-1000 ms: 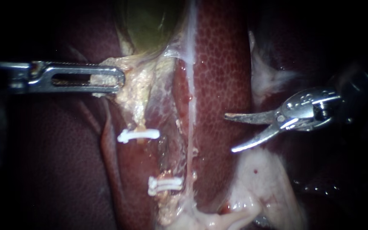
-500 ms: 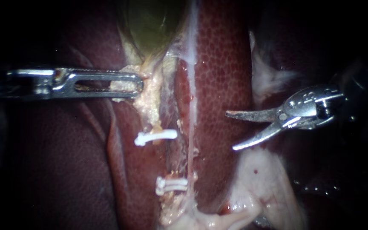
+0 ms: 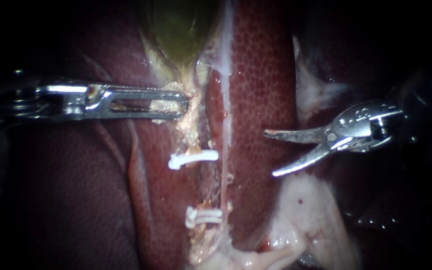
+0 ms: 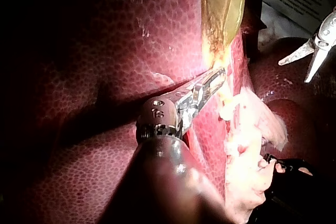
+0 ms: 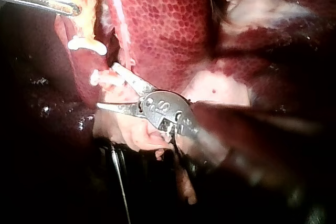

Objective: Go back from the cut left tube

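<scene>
The left instrument [image 3: 178,104] reaches in level from the left, its slotted jaws closed flat on the yellowish tissue [image 3: 188,122] just under the gallbladder [image 3: 176,30]. Below that grip lies the cut left tube [image 3: 194,148]. Its upper stump carries one white clip [image 3: 193,158] and its lower stump a pair of clips [image 3: 205,216], with an open gap between them. The right instrument [image 3: 269,154] hangs over the far side of the liver [image 3: 261,90], well apart from the tube. Its two blades point toward the tube, spread wide and holding nothing.
</scene>
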Action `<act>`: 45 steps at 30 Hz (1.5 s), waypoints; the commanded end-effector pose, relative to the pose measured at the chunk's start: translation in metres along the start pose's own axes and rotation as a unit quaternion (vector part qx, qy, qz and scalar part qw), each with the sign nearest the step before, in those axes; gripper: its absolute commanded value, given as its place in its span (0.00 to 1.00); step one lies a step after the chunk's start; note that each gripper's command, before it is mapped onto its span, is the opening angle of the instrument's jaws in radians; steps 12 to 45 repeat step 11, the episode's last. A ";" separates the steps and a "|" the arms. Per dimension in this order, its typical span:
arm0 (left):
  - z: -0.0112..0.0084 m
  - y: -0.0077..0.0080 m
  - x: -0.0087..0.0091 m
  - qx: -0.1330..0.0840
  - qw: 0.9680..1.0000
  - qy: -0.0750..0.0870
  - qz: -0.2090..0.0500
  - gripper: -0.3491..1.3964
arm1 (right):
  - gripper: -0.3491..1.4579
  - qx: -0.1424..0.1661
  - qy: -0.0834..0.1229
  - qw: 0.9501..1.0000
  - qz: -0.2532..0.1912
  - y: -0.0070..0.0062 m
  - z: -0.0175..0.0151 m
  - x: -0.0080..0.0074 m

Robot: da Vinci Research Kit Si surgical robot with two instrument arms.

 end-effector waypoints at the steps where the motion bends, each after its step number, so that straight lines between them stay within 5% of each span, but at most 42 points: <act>1: 0.0000 0.0000 0.0000 0.000 1.000 0.000 0.000 0.00 | 0.99 0.000 0.000 1.000 0.000 0.0000 0.0000 0.0000; 45: -0.0001 -0.0001 0.0000 0.002 1.000 0.001 0.000 0.00 | 0.99 -0.002 0.003 1.000 -0.002 0.0000 0.0003 0.0002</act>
